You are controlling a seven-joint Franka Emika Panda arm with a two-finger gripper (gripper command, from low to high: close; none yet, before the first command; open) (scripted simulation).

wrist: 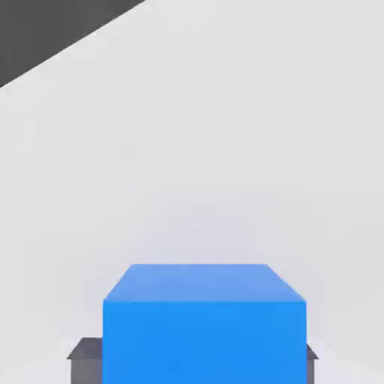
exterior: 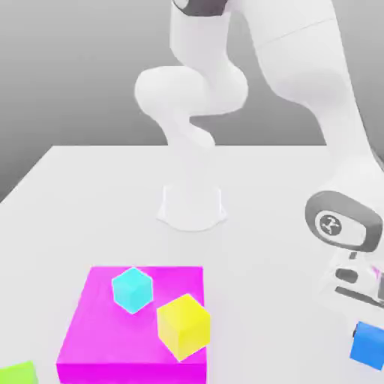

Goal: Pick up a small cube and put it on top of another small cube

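You're looking at a matte, smooth blue cube (wrist: 204, 322), flat-coloured matte cyan cube (exterior: 133, 289) and yellow cube (exterior: 184, 325) on a matte magenta block (exterior: 97, 330), and a smooth, satin-white arm (exterior: 196, 97).

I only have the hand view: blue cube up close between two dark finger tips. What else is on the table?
Observer: A large magenta block sits toward the exterior view's left, well apart from the blue cube.
Operator: Anything on that block?
Observer: Yes, a cyan cube and a yellow cube rest on its top, the yellow one nearer the front edge.
Operator: Other loose items?
Observer: A green block lies at the exterior view's lower left corner, beside the magenta block.
Operator: Where's the gripper?
Observer: The gripper is at the exterior view's right edge, shut on the blue cube.
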